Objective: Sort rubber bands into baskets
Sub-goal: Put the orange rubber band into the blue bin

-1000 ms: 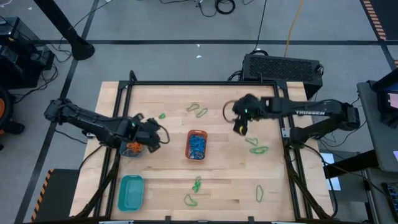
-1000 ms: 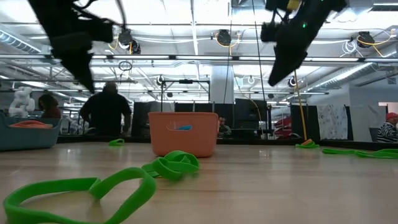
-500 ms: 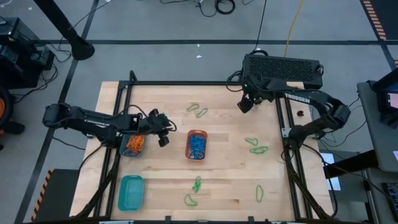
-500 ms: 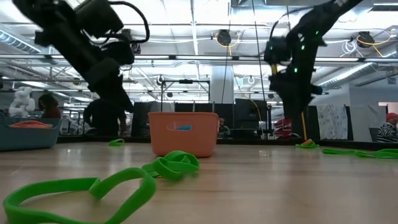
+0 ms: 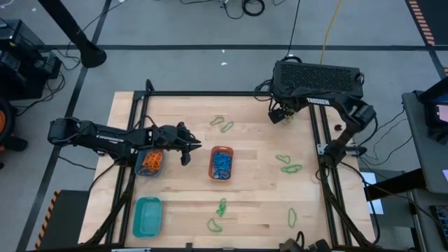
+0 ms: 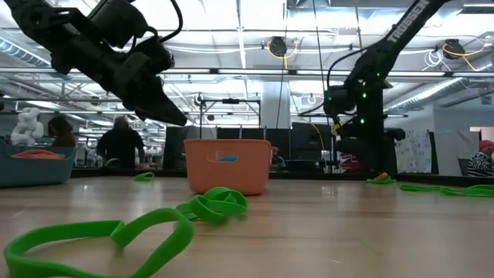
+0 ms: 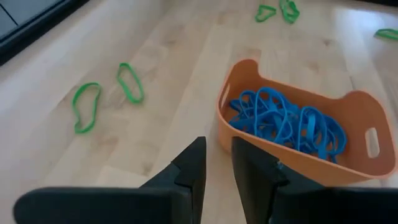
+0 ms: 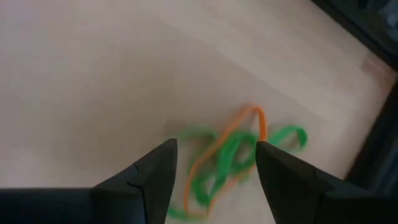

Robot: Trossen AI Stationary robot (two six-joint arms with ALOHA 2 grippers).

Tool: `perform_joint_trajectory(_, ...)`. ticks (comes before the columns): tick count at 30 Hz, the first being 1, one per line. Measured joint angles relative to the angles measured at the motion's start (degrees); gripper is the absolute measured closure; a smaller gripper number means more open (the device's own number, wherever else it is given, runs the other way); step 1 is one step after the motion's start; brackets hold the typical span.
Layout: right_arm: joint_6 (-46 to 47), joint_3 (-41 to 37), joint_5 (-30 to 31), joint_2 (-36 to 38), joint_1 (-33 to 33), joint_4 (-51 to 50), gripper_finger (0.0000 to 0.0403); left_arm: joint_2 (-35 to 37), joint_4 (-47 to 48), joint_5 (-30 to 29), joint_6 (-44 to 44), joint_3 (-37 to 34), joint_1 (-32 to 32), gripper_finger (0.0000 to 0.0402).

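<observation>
Two arms are seen over the wooden surface [image 5: 245, 210]. The left gripper [image 5: 187, 148] is held above the surface between the round basket [image 5: 148, 163] of orange bands and the orange basket [image 5: 221, 162]. In the left wrist view its fingers [image 7: 193, 171] are parted only by a narrow gap, with nothing gripped between them. The orange basket [image 7: 298, 134], filled with blue rubber bands [image 7: 286, 121], is seen just ahead of those fingertips and to one side, and two green bands [image 7: 106, 99] lie farther ahead on the other side.

The right gripper [image 5: 278, 115] is held near the far right corner of the surface. Its fingers [image 8: 158, 171] are about half open and nothing is held between them. A small tangle [image 8: 233, 158] of green loops and one orange loop is seen lying on the wood just beyond and between the fingertips.

More green bands are scattered across the surface: a pair [image 5: 222, 124] near the far middle, a pair [image 5: 288, 165] at the right, and several [image 5: 218, 215] along the near edge. The teal basket [image 5: 148, 216] sits at the near left, well apart from both sets of fingers. A person [image 6: 122, 145] is seen in the room behind.
</observation>
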State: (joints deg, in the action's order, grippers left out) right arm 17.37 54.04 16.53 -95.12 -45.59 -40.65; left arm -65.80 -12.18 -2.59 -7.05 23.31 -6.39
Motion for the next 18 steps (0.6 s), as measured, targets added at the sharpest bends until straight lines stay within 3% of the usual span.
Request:
perform_joint_trajectory(11, -0.36, 0.15, -2.84, -4.21, -4.65, 3.22, 0.0203, -0.02, 0.92, 0.9, -1.49, 0.0, 0.02, 0.0319)
perform_joint_trajectory(18, -0.5, 0.15, -4.48, -4.41, -5.35, 3.44, 0.0288, -0.07, 1.11, 0.9, -1.66, 0.0, 0.02, 0.0319)
